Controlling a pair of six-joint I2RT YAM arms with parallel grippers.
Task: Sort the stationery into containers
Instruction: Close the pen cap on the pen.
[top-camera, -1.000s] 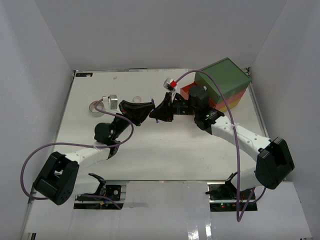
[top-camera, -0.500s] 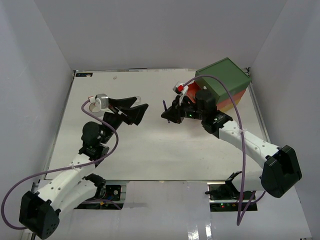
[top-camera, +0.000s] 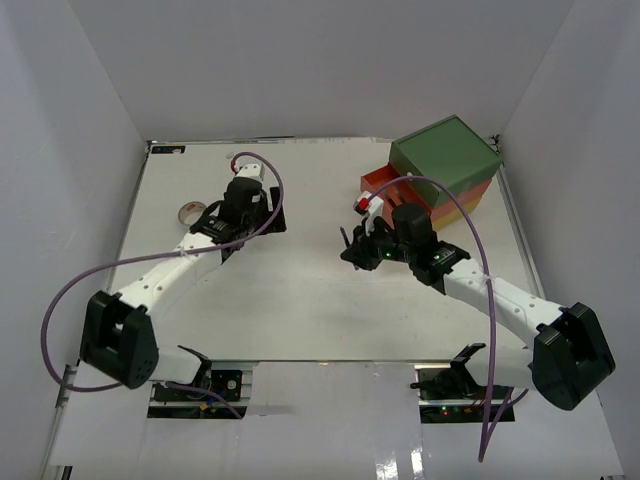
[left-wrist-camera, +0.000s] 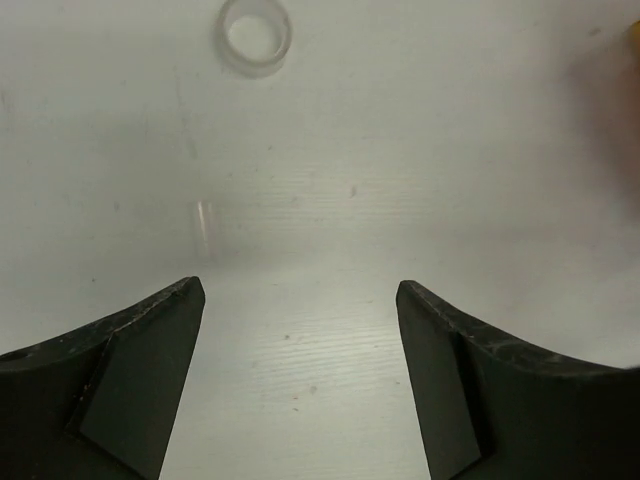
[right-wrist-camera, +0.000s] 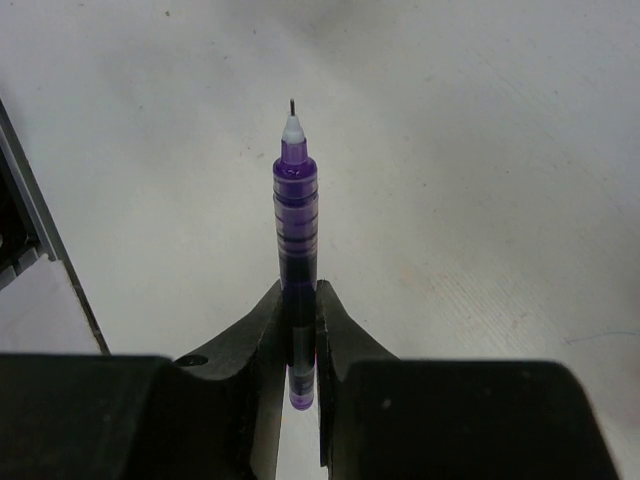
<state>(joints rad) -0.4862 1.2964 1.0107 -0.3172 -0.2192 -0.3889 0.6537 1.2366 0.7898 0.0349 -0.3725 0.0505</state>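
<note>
Finds the left end effector (left-wrist-camera: 300, 290) swung away from centre, now wide open and empty just short of the clear tape roll (left-wrist-camera: 256, 68), the right end effector (right-wrist-camera: 298, 295) near the drawer chest (top-camera: 445, 158), clamped on a purple pen (right-wrist-camera: 296, 190); risks that end-held pen pivoting against the rim of the open orange-red drawer (top-camera: 378, 181).

White table (top-camera: 300, 300): drawer chest (top-camera: 445, 160), tape roll (top-camera: 187, 212) (beige)

One beige tape roll (top-camera: 186, 212) and one clear tape roll (left-wrist-camera: 256, 22) make two rolls; there is a single purple pen (right-wrist-camera: 297, 250) and one three-drawer chest (top-camera: 445, 160).
</note>
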